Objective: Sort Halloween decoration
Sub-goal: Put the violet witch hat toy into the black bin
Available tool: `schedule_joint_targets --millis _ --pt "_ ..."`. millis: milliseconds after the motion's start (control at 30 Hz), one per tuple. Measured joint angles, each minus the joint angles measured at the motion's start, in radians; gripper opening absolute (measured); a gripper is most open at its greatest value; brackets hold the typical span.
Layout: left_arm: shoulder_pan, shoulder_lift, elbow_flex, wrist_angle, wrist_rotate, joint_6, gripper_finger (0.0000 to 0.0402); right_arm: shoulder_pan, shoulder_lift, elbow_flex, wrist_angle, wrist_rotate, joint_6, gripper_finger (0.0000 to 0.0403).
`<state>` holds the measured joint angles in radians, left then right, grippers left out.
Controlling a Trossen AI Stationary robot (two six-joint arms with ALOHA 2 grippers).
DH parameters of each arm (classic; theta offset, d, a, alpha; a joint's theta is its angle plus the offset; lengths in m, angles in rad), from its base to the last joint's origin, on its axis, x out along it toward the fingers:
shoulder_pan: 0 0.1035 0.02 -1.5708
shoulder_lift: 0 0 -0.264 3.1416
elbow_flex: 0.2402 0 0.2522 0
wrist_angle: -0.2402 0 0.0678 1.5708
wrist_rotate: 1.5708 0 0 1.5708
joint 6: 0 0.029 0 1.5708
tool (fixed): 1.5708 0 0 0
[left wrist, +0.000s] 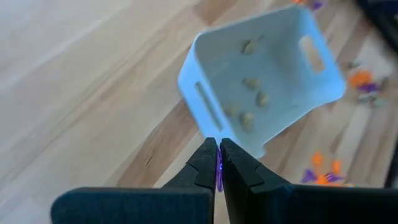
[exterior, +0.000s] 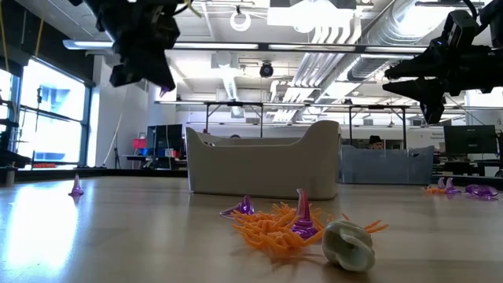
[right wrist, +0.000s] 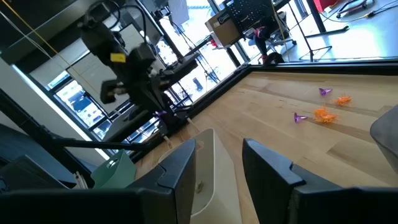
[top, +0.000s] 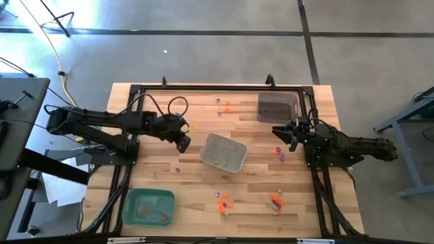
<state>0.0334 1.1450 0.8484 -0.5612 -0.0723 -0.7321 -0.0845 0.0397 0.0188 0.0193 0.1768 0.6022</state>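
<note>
My left gripper [top: 183, 144] hangs above the table just left of the pale tray [top: 207, 157], shut on a small purple trinket [left wrist: 218, 171]. Several beige trinkets [left wrist: 252, 83] lie in that tray. Loose orange and purple trinkets lie near the front edge [top: 222, 202], more to their right [top: 275, 200], some by the right arm [top: 279, 153] and some at the far side [top: 227, 106]. A single purple one [top: 178, 169] lies left of the tray. My right gripper [top: 279, 132] waits open above the table's right side, holding nothing. My left gripper pinches the purple trinket between its two fingers, and only a thin purple sliver [left wrist: 218, 167] shows in the slit between them. The fingers slant down toward the pale tray. The trinket is lifted clear of the table.
A green tray [top: 130, 203] sits at the front left corner and a dark tray [top: 260, 108] at the far right. In the low view an orange, purple and beige heap [exterior: 299, 228] lies in front of the pale tray [exterior: 259, 169]. Bare wood lies between the trays.
</note>
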Motion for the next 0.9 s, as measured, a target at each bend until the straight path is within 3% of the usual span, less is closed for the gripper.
schedule_joint_targets --millis 167,433,633,733,900 --pt "-0.001 0.0 0.072 0.015 0.0 -0.033 0.0 0.0 0.0 0.0 0.009 0.066 -0.072 0.0126" --pt "-0.001 0.0 0.112 0.155 0.0 -0.051 0.0 0.0 0.0 0.0 0.098 0.179 0.124 0.0126" --pt "-0.001 0.004 0.112 0.233 0.0 -0.051 0.0 0.0 0.0 0.0 0.128 0.329 0.284 0.0126" --pt "-0.001 0.004 0.112 0.235 0.0 -0.051 0.0 0.0 0.0 0.0 0.127 0.338 0.365 0.0126" --pt "-0.001 0.004 0.112 0.239 0.0 -0.05 0.0 0.0 0.0 0.0 0.116 0.359 0.37 0.0126"
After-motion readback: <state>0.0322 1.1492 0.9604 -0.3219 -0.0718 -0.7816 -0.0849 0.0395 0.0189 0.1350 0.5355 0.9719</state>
